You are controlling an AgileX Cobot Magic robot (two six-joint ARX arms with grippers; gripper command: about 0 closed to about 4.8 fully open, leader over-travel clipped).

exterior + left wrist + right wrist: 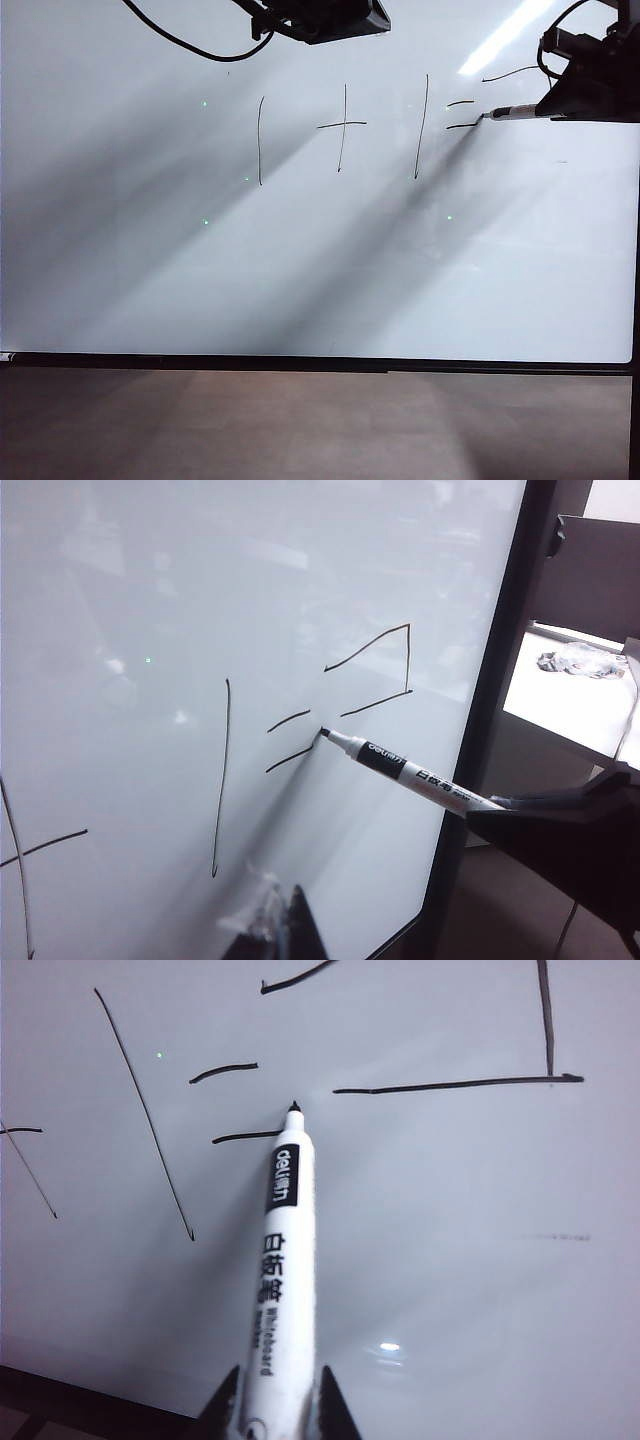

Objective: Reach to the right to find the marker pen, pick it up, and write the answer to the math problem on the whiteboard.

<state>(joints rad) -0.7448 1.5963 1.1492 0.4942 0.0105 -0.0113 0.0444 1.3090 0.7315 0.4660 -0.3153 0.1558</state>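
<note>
The whiteboard (150, 280) fills most of the exterior view. The math problem (341, 125) reads one plus one with two short dashes. My right gripper (545, 105) reaches in from the upper right, shut on the marker pen (508, 112). The pen's dark tip sits just past the lower dash. In the right wrist view the marker pen (282, 1260) runs between the two fingers of the right gripper (280, 1395). The answer (460, 1084) shows as a top stroke, a vertical and a level stroke. My left gripper (320, 22) hangs at the top centre, away from the pen, shut on nothing.
A thin black frame (300, 363) edges the board's bottom, with a brown surface (300, 430) below it. A thick black cable (190, 45) loops down from the left arm. In the left wrist view a pale shelf (570, 705) with a crumpled wrapper (580, 660) stands beyond the board's edge.
</note>
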